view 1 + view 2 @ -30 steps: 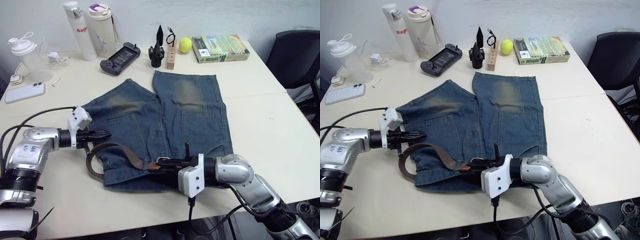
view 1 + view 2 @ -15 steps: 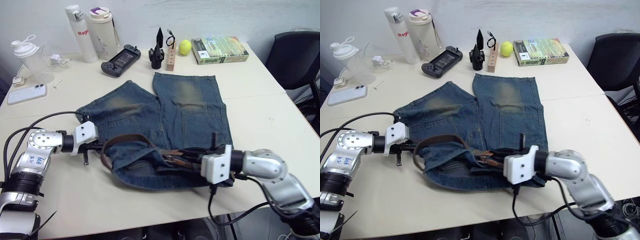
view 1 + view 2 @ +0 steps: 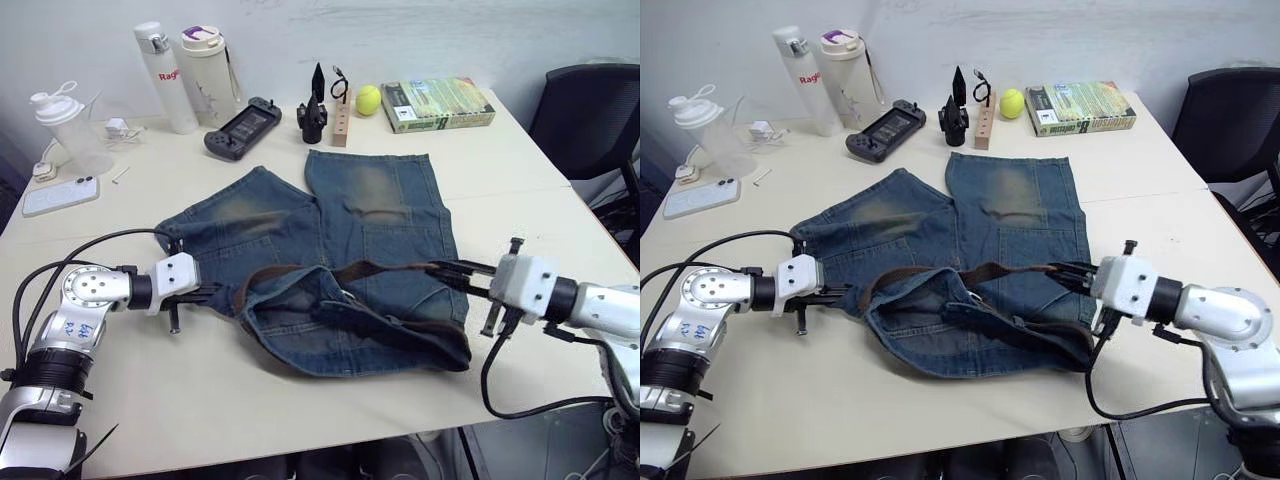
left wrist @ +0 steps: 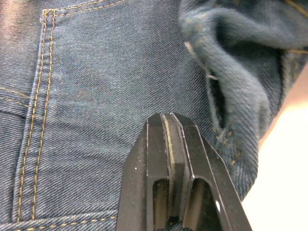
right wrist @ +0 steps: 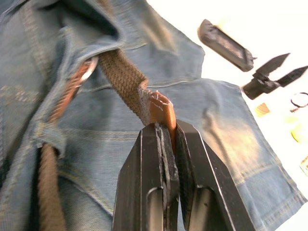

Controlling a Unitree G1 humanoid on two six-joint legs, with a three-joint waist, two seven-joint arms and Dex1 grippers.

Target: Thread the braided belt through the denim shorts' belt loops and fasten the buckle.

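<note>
The denim shorts (image 3: 375, 215) lie on the table, waistband toward me and bunched up. The braided belt (image 3: 362, 268) stretches taut across the waistband; a second stretch (image 3: 400, 333) lies along the near edge. My right gripper (image 3: 441, 270) is shut on the belt's tan leather tip (image 5: 161, 111), held above the shorts' right side. In the right wrist view the strap passes under a denim belt loop (image 5: 48, 137), and the metal buckle (image 5: 86, 72) rests on the denim. My left gripper (image 3: 214, 292) is shut at the waistband's left edge, its fingertips (image 4: 166, 120) against the denim.
At the table's back stand two bottles (image 3: 185, 75), a shaker cup (image 3: 65, 125), a game controller (image 3: 240, 115), a wooden block (image 3: 342, 118), a tennis ball (image 3: 368, 98) and a book (image 3: 437, 100). A phone (image 3: 60, 195) lies far left. A black chair (image 3: 590, 115) stands at the right.
My right gripper has travelled far to the right with the belt tip, drawing the belt taut and bunching the waistband. The left gripper has stayed at the shorts' left edge.
</note>
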